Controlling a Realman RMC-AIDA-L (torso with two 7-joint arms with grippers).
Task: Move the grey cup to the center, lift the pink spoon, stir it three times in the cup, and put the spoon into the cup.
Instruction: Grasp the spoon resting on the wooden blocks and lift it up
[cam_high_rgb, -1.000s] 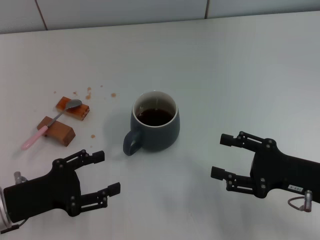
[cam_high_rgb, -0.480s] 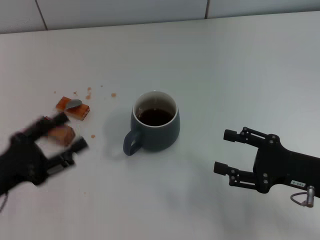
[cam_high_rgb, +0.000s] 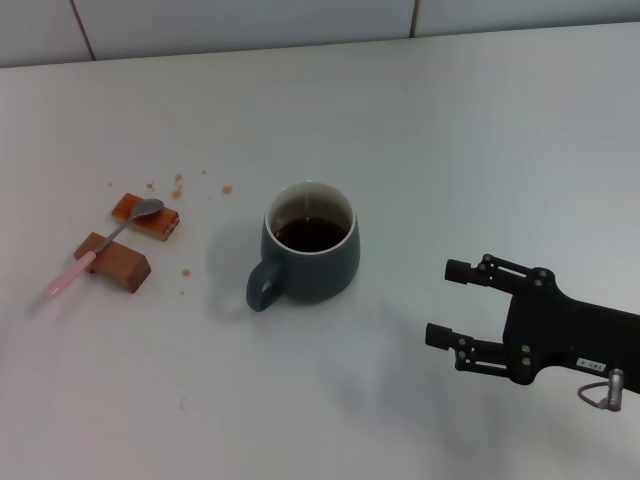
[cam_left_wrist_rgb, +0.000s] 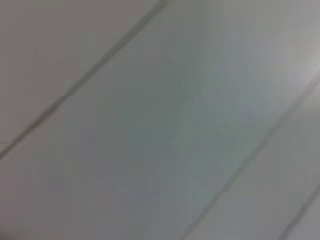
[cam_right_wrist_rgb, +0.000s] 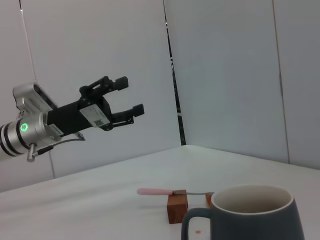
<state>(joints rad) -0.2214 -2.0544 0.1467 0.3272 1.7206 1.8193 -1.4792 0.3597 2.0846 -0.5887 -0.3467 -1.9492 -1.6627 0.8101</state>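
Note:
The grey cup (cam_high_rgb: 312, 250) stands near the table's middle with dark liquid in it and its handle toward me on the left; it also shows in the right wrist view (cam_right_wrist_rgb: 250, 220). The pink spoon (cam_high_rgb: 100, 247) lies across two brown blocks left of the cup, bowl on the far block; the right wrist view shows it too (cam_right_wrist_rgb: 160, 192). My right gripper (cam_high_rgb: 443, 302) is open and empty, low at the front right, apart from the cup. My left gripper (cam_right_wrist_rgb: 131, 95) is out of the head view; the right wrist view shows it open, raised high above the table.
Two brown blocks (cam_high_rgb: 118, 260) (cam_high_rgb: 148, 218) hold the spoon, with small crumbs (cam_high_rgb: 178, 186) scattered behind them. A white panelled wall (cam_high_rgb: 250, 25) runs along the table's far edge. The left wrist view shows only blurred wall panels.
My left gripper rose from the front left, swept over the blocks and left the head view. My right gripper stayed almost in place at the front right. Cup and spoon have not moved.

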